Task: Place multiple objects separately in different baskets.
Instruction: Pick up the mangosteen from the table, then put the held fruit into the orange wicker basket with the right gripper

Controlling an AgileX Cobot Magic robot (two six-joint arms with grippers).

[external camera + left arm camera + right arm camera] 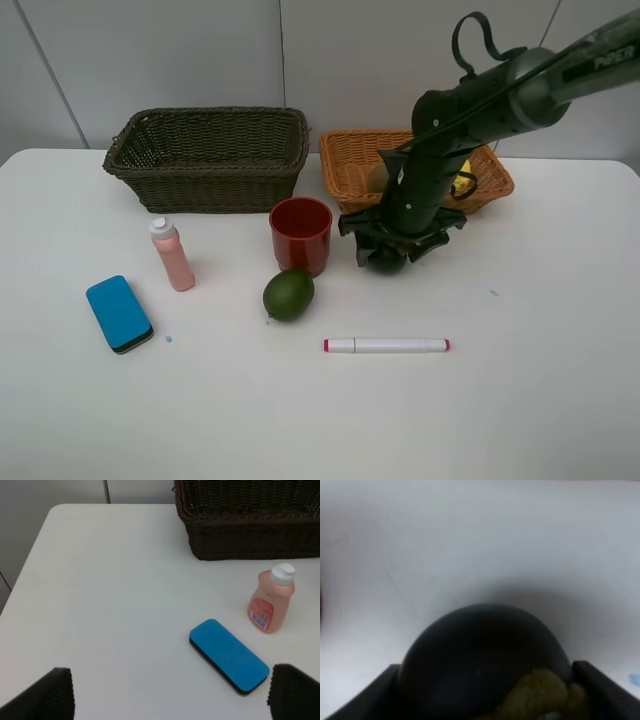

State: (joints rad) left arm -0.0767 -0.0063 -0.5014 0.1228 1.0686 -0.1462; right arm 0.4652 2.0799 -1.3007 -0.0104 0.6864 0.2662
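Our right gripper [387, 250] is down on the table with its fingers [362, 695] on either side of the mangosteen [480, 655]. They stand hard against its flanks, but we cannot tell whether they grip it yet. The fruit rests on the table between them.

We judge the mangosteen firm-shelled, smooth and fairly weighty, so it could roll or squirt out of a skewed pinch. The hold should go across its widest girth, clear of the greenish stalk cap [535, 695].

Only the right wrist view shows that cap and how the fingers flank the fruit. From the high camera the gripper hides most of it. That view shows instead the orange basket [345, 165] just beyond the gripper, the cup [300, 232] close beside it, and the green fruit [288, 294] and marker [386, 345] nearer us.

Our left gripper [170, 700] is spread wide and holds nothing. Just ahead of it lies the eraser [228, 656], then the bottle [270, 605], with the dark basket [250, 525] beyond.
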